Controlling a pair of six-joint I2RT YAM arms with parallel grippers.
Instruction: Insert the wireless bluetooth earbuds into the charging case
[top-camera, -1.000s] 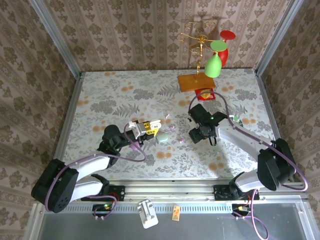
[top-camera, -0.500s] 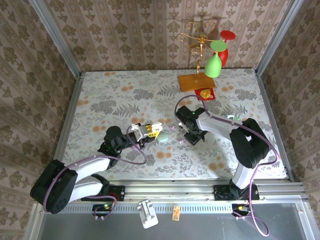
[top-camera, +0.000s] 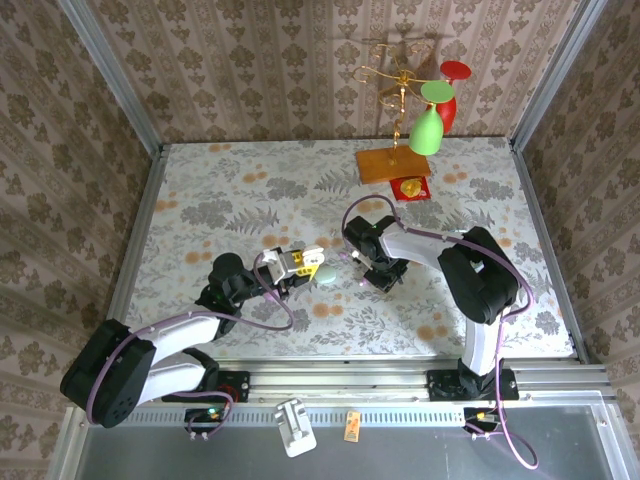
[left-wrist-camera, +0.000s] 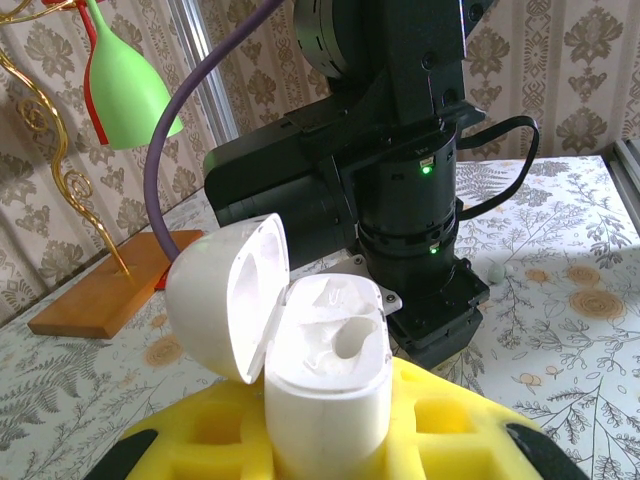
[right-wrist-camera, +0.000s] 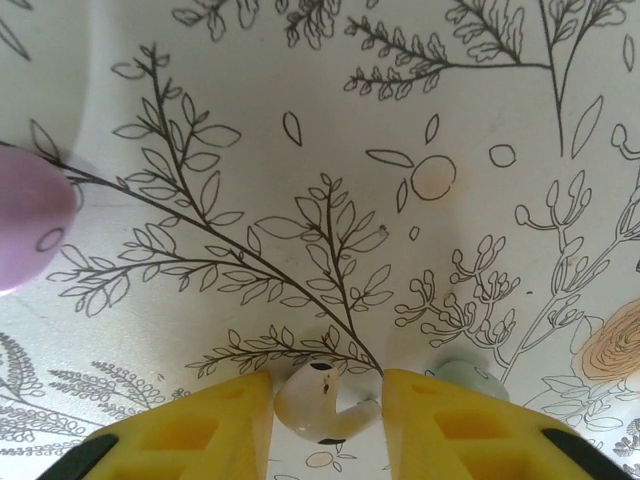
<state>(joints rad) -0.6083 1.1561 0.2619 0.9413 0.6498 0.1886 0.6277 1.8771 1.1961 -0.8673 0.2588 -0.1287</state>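
Right wrist view: the right gripper (right-wrist-camera: 327, 418) is closing around a white earbud (right-wrist-camera: 322, 400) on the table (right-wrist-camera: 300, 150).
The earbud is lying on the floral tabletop between two yellow fingers (right-wrist-camera: 215, 428), which are still closing in on its sides. A lilac case (right-wrist-camera: 28, 228) is resting at the left edge of that view. In the left wrist view, the left gripper (left-wrist-camera: 325, 440) is clamping the white charging case (left-wrist-camera: 325, 375) upright, its lid (left-wrist-camera: 225, 300) hanging open. In the top external view, a mint case (top-camera: 325, 272) is lying between the two grippers, just beside the left one.
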